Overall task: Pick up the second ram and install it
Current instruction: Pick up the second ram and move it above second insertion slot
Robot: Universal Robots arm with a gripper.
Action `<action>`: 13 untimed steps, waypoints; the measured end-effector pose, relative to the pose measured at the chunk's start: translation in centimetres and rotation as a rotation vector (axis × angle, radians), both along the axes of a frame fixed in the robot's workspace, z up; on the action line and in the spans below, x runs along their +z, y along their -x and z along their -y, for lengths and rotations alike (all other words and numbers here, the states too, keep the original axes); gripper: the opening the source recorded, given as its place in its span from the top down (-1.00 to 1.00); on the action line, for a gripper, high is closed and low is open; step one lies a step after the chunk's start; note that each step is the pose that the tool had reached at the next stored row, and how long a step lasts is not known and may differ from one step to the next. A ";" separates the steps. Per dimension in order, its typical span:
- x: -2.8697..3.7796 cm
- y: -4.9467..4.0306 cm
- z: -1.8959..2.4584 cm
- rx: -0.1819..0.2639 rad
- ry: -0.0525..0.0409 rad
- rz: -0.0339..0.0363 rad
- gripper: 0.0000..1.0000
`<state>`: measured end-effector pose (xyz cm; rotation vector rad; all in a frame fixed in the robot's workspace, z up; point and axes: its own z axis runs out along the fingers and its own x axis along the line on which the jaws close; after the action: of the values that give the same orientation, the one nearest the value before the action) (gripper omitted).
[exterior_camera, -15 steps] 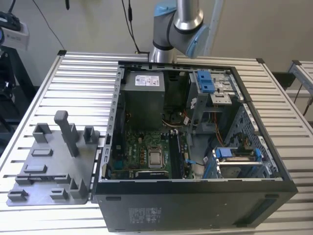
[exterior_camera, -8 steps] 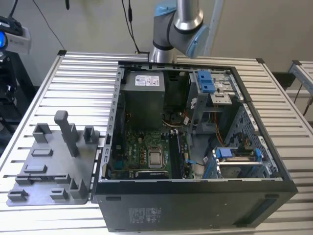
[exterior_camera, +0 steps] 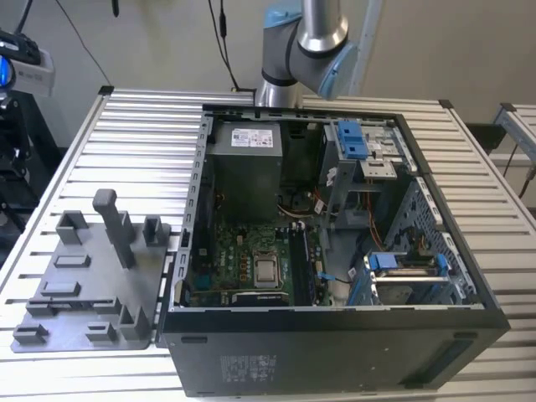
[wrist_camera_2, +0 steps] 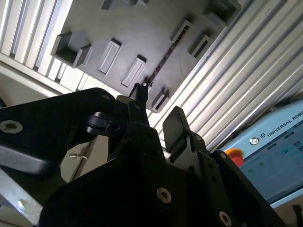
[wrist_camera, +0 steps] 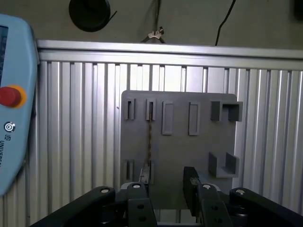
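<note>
Gripper [wrist_camera: 166, 187], jaws spread, hovers over the second ram [wrist_camera: 148, 142] standing in the grey tray [wrist_camera: 180, 153].

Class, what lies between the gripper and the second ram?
Nothing: in the first wrist view only bare grey tray shows between the open gripper and the second ram, standing on edge in its slots.
</note>
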<state>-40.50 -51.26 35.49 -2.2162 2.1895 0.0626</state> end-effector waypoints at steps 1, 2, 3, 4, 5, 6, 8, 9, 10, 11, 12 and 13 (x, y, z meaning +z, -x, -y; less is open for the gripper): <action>0.00 0.00 0.00 0.000 0.0000 0.0000 0.16; -0.02 0.00 0.00 0.000 0.0000 0.0000 0.16; -0.08 0.00 0.00 0.000 -0.0003 0.0003 0.16; -0.17 0.00 0.00 0.000 -0.0003 0.0004 0.16; -0.28 0.00 0.00 0.000 -0.0002 0.0002 0.16; -0.40 0.00 0.00 0.000 -0.0001 0.0001 0.16; -0.66 0.00 0.00 0.000 -0.0001 0.0001 0.16; -0.79 0.00 0.00 0.000 0.0000 0.0001 0.16; -0.93 0.00 0.00 0.000 0.0000 0.0004 0.16; -1.07 0.00 0.00 0.000 0.0000 0.0008 0.16; -1.21 0.00 0.00 0.000 0.0000 0.0016 0.16; -1.38 0.00 0.00 0.000 -0.0001 0.0024 0.16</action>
<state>-40.49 -51.26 34.12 -2.2151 2.1882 0.0600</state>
